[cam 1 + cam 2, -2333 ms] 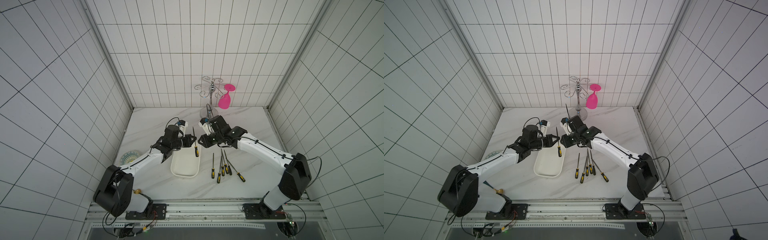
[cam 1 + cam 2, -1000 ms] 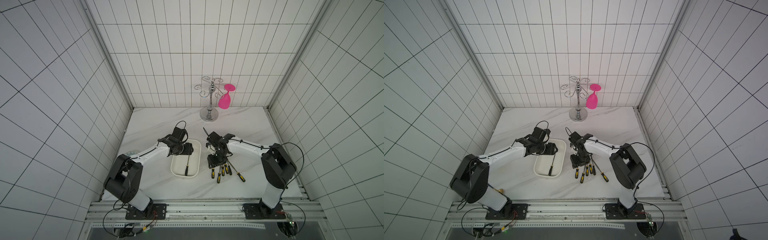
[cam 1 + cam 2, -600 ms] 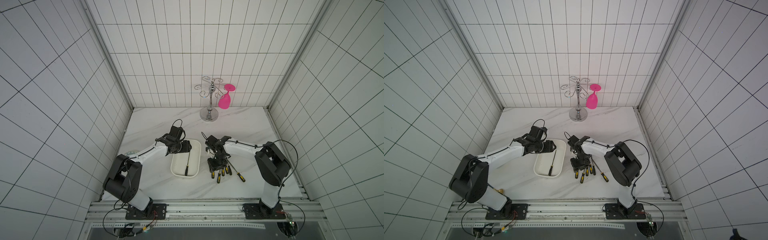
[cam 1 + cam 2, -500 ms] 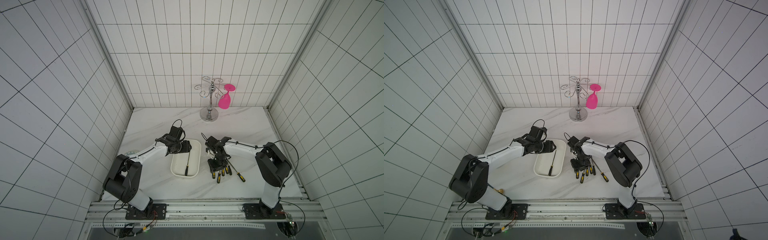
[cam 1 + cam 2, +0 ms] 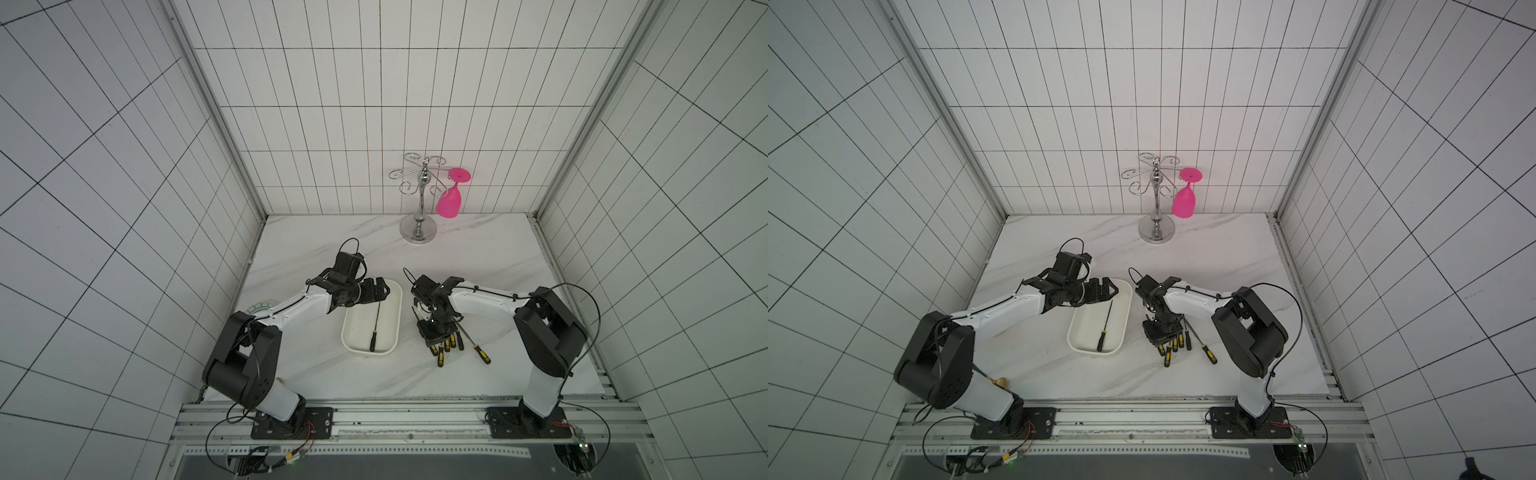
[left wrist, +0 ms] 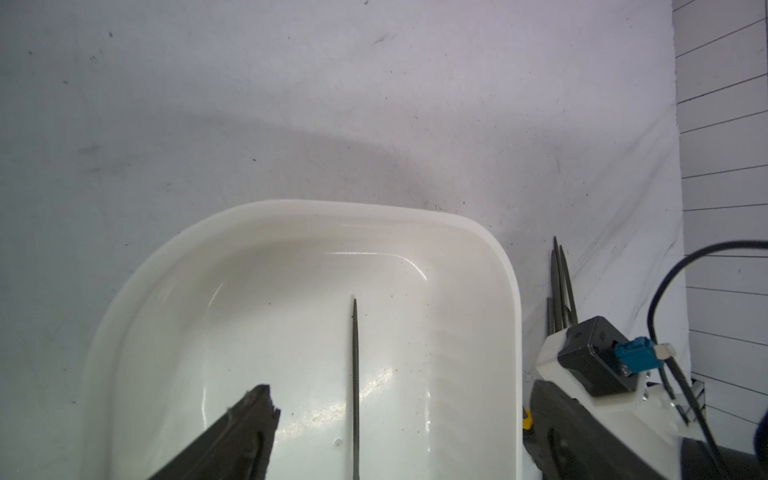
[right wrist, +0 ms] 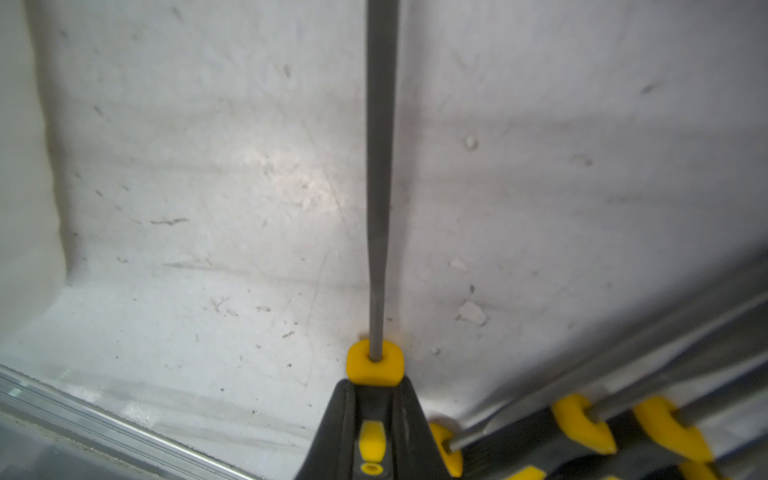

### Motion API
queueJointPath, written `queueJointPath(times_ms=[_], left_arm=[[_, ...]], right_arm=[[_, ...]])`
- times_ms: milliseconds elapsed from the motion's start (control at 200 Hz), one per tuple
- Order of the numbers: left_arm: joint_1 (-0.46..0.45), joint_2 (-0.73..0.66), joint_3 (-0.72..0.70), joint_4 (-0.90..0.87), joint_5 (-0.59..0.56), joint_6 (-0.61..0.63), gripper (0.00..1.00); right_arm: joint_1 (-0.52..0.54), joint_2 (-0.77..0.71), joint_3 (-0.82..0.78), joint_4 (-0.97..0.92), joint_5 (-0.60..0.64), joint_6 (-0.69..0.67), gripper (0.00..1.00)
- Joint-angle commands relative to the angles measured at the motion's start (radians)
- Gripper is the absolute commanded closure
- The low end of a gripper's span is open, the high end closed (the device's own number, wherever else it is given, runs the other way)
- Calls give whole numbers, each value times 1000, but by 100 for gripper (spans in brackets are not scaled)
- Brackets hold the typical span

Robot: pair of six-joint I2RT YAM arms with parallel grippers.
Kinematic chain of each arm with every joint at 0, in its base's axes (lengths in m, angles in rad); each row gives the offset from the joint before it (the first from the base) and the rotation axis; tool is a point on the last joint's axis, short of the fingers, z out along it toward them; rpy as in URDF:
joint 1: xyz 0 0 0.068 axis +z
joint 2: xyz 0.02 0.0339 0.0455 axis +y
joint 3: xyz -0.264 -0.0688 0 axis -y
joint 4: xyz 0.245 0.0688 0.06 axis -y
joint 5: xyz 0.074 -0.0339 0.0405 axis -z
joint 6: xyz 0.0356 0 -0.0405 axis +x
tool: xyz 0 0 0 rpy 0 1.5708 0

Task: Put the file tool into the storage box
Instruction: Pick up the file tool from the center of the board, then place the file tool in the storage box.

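Inside the box (image 5: 358, 332), near the middle of the bench (image 5: 353, 378), one file (image 5: 375, 324) lies lengthwise, handle toward the front edge. Over the box's far end the left gripper (image 5: 379, 291) hangs with jaws wide apart, holding nothing. Just right of the box, the right gripper (image 7: 374, 399) is clamped on a second file (image 7: 379, 166) by its handle, beside the loose files (image 5: 478, 353).

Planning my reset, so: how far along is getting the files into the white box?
Done: one file lies in the storage box, and the left gripper hangs open above it, empty. In hand: the right gripper is shut on the handle of a second file, down at the table. Left: lifting that one over, plus several more files lying beside the box.
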Motion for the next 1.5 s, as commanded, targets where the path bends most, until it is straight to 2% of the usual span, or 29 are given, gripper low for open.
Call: queueJointPath(times_ms=[0,215,650,935,985,1020,1079,1119,1174,1269,1344,1414,1464,1494], left_arm=[[7,-36,-23,86,74,-18,1],[7,-43,-39,140,131,-21,1],[8,-50,-60,210,177,-35,1],[16,-59,-71,238,175,-45,3],[21,-61,-76,247,178,-49,11],[24,-61,-82,257,183,-52,30],[27,-65,-92,272,174,-62,72],[27,-67,-99,284,170,-67,86],[28,-66,-107,296,166,-73,89],[28,-61,-114,317,160,-82,83],[28,-55,-116,325,159,-85,83],[28,-50,-114,329,165,-87,90],[28,-47,-114,332,170,-88,100],[28,-47,-115,332,172,-90,100]], right_arm=[[-48,-39,43,37,78,-8,93],[-63,-86,130,64,30,-27,91],[-20,16,371,85,-204,-88,90],[14,64,435,34,-248,-137,89],[15,63,433,34,-252,-141,90],[15,60,430,34,-249,-141,90],[13,55,427,34,-252,-143,90],[15,51,425,34,-253,-144,90],[14,42,423,34,-254,-147,90],[14,28,419,34,-260,-147,90],[15,20,418,34,-267,-147,89],[16,15,416,36,-271,-147,89],[16,13,415,37,-274,-147,90],[16,13,415,39,-277,-146,90]])
